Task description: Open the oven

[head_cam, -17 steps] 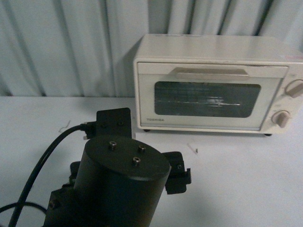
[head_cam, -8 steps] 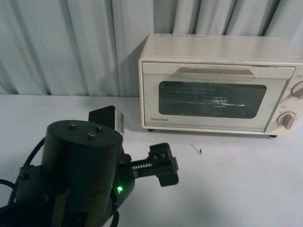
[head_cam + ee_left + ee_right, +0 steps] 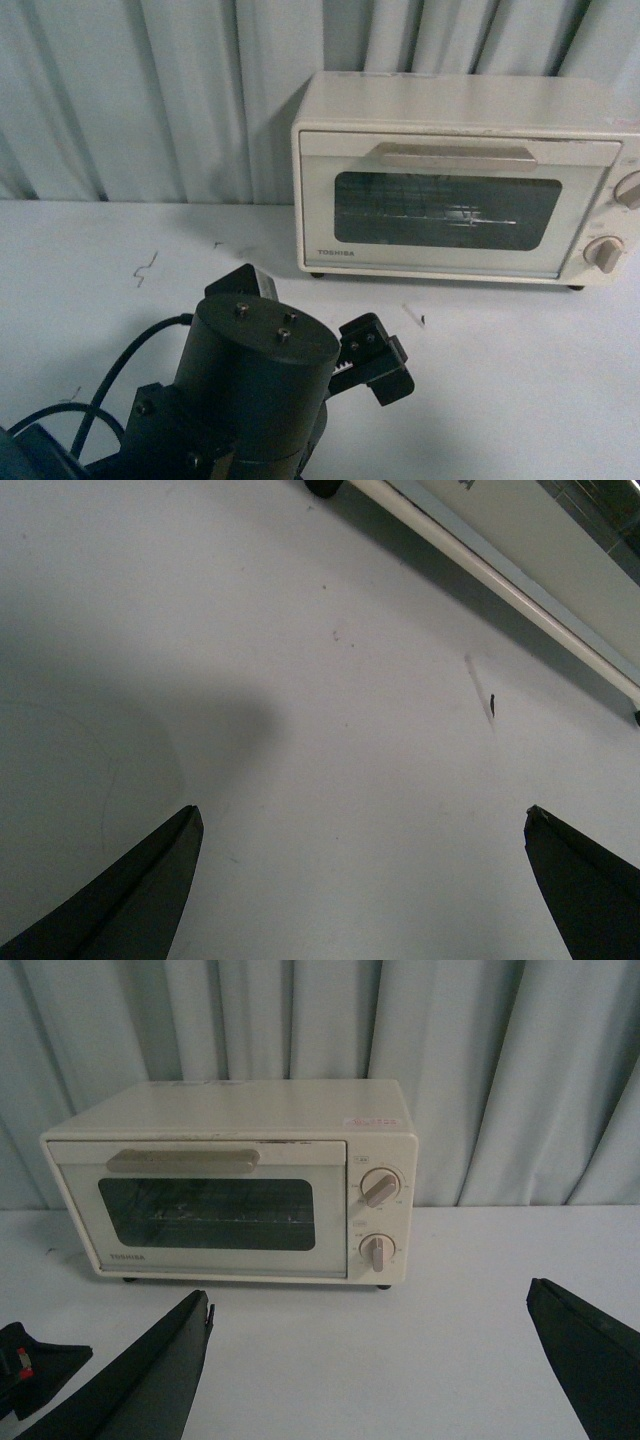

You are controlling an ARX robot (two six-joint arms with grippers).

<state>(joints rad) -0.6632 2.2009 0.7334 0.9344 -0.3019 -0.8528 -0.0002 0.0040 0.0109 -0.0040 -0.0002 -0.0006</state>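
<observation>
The cream-white oven (image 3: 450, 190) stands at the back right of the white table, against the curtain. Its glass door is shut, with the bar handle (image 3: 455, 155) along the top and two round knobs (image 3: 603, 253) on the right. My left gripper (image 3: 340, 345) is open and empty, low over the table in front of the oven's left end. In the left wrist view the gripper (image 3: 362, 815) faces bare table, with the oven's lower edge (image 3: 520, 550) beyond. My right gripper (image 3: 368, 1295) is open and empty, well back from the oven (image 3: 230, 1190); it is not in the front view.
A pleated grey curtain (image 3: 150, 100) hangs behind the table. A small dark mark (image 3: 415, 315) lies on the table in front of the oven, also in the left wrist view (image 3: 492, 702). Part of my left arm (image 3: 30, 1365) shows in the right wrist view.
My left arm has shifted right and turned at the wrist, staying low over the table. The oven door has stayed shut.
</observation>
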